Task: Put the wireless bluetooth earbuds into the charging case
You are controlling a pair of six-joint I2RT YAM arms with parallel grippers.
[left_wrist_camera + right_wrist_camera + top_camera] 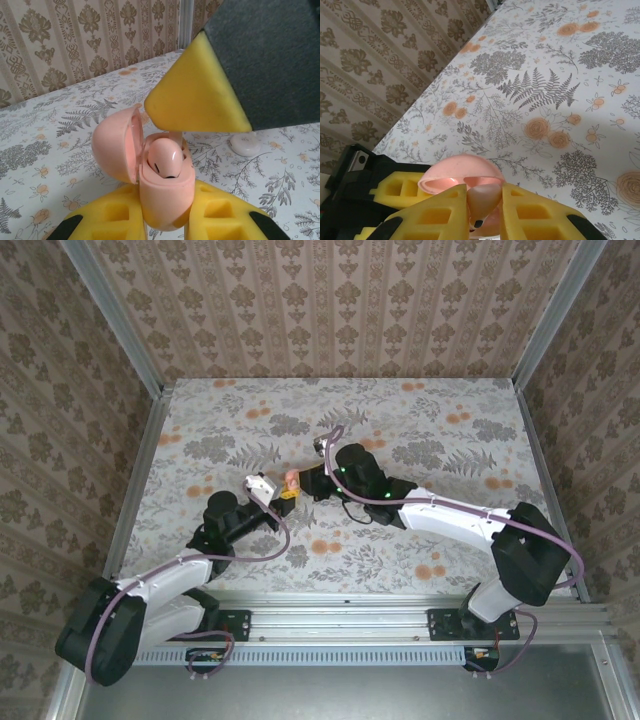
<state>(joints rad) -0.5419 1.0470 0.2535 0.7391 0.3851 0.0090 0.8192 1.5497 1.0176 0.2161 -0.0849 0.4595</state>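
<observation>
From above, left tool and right tool tip to tip at the pink case. From left wrist, clamped on open case to steady it, earbud just ahead. From right wrist, pinching earbud directly over case, likely for seating.

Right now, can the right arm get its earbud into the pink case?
Probably yes. The left gripper grips the case with its lid swung open, and the right gripper pinches the earbud right over the opening. Nothing looks in the way.
</observation>
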